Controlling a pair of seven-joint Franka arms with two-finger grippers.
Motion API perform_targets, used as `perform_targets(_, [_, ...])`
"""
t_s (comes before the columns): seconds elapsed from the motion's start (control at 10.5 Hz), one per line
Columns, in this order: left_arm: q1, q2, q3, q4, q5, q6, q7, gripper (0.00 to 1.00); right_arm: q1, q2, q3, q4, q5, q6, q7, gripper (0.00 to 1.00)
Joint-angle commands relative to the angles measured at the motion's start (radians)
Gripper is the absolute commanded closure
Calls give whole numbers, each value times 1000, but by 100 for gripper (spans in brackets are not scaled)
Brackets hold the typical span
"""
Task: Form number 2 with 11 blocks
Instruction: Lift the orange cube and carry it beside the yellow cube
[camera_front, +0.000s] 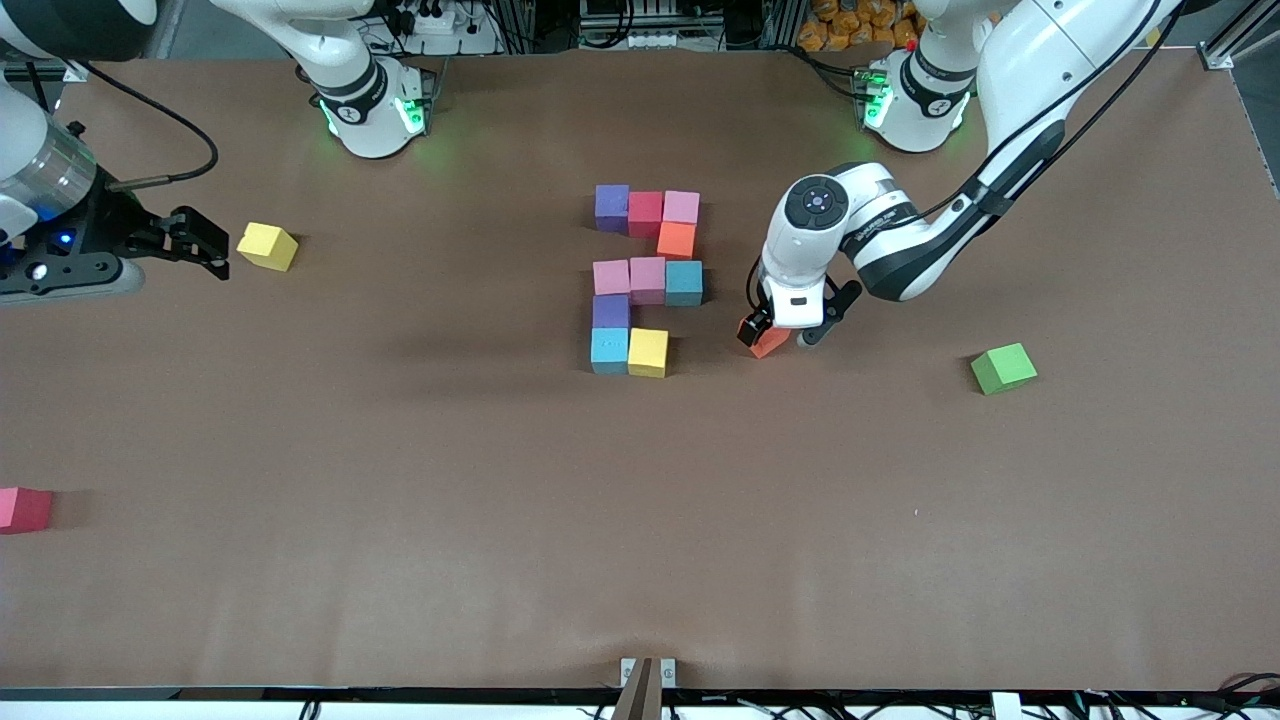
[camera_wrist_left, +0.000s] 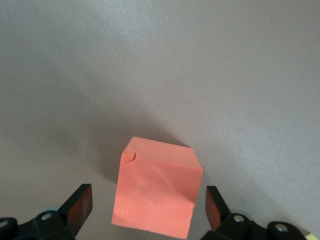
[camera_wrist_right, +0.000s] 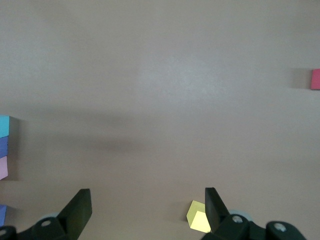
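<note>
The left gripper (camera_front: 783, 333) is a little above the table with its fingers spread wide over an orange block (camera_wrist_left: 156, 195), not squeezing it. That block sits near the unfinished number 2 (camera_front: 647, 280), toward the left arm's end. The right gripper (camera_front: 205, 243) waits wide open beside a loose yellow block (camera_front: 267, 245).

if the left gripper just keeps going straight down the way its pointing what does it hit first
Most likely the orange block: the left gripper points down at the table with its jaws open above it. The block would slide between them, so the tips probably meet the table next, though the height is unclear.
</note>
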Motion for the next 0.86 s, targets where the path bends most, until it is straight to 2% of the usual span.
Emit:
perform_targets(0.0, [18,26,-4,-9,54,24,-4,0,-47,-27,32,-34,30,23,22,0])
perform_targets(0.19, [3,43,28,-1,69,46,-4,0,-76,-32,29,-47,105,77,31,0])
perform_targets(0.29, [-2,54,37,3,75,55,-6,0,-79,-45,15,-47,107,77,31,0])
perform_targets(0.38, [-3,64,37,5,81,55,-6,0,-76,-44,-35,-47,108,83,22,0])
perform_targets(0.48, [-8,72,38,5,89,55,-6,0,-73,-44,-57,-44,116,80,25,0])
perform_targets(0.57, [-12,77,38,5,94,55,-6,45,-68,-50,-50,-44,115,69,51,0])
perform_targets(0.67, [-12,81,38,5,94,55,-1,99,-70,-59,-44,-41,113,65,68,0])
perform_targets(0.76, [-12,83,38,5,94,55,-3,100,-74,-74,-16,-41,96,66,73,0])
